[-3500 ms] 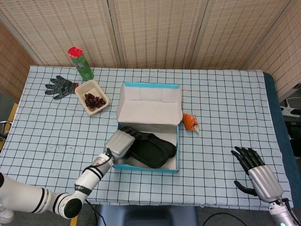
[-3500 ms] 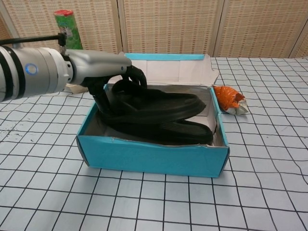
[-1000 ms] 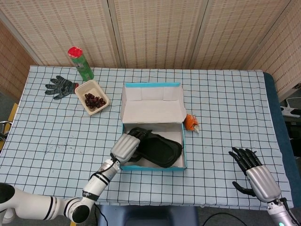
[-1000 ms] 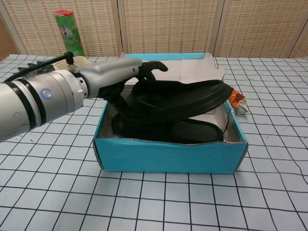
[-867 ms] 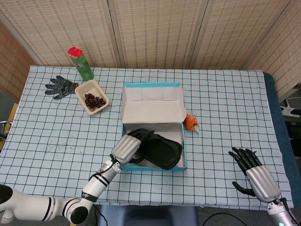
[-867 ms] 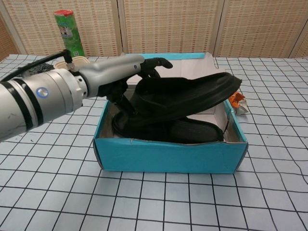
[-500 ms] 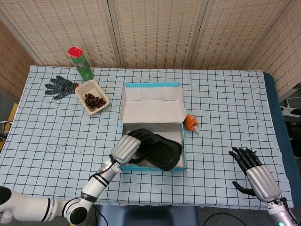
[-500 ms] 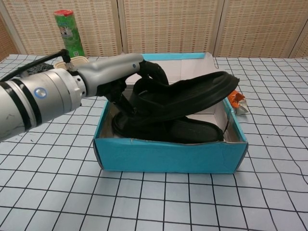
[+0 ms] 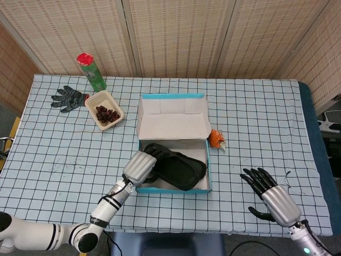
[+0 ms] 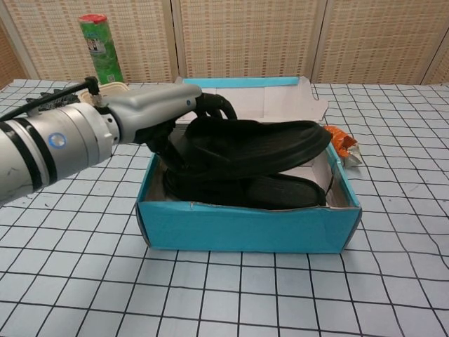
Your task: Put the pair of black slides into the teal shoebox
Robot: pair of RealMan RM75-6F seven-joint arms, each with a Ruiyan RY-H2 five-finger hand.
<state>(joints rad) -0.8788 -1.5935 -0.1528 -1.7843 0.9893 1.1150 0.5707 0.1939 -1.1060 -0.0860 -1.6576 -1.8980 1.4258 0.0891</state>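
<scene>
The teal shoebox [image 9: 209,184] [image 10: 238,229] stands open at mid-table, its lid folded back. Two black slides lie stacked inside: the lower slide [image 10: 273,191] flat on the floor, the upper slide [image 9: 181,169] [image 10: 256,149] across it, its right end raised above the rim. My left hand [image 9: 140,165] [image 10: 151,112] reaches in from the box's left side and grips the upper slide's left end, fingers [image 10: 214,102] curled over it. My right hand [image 9: 270,198] hovers over the table's front right, fingers spread, holding nothing; only the head view shows it.
An orange wrapper [image 9: 216,138] [image 10: 339,145] lies just right of the box. At back left stand a green bottle [image 9: 91,71] [image 10: 98,43], a tray of dark fruit [image 9: 104,110] and a black glove [image 9: 68,98]. The table's front edge is close below the box.
The upper slide's raised right end has come down lower over the box as my left hand curled onto it. My right hand has shifted left over the table.
</scene>
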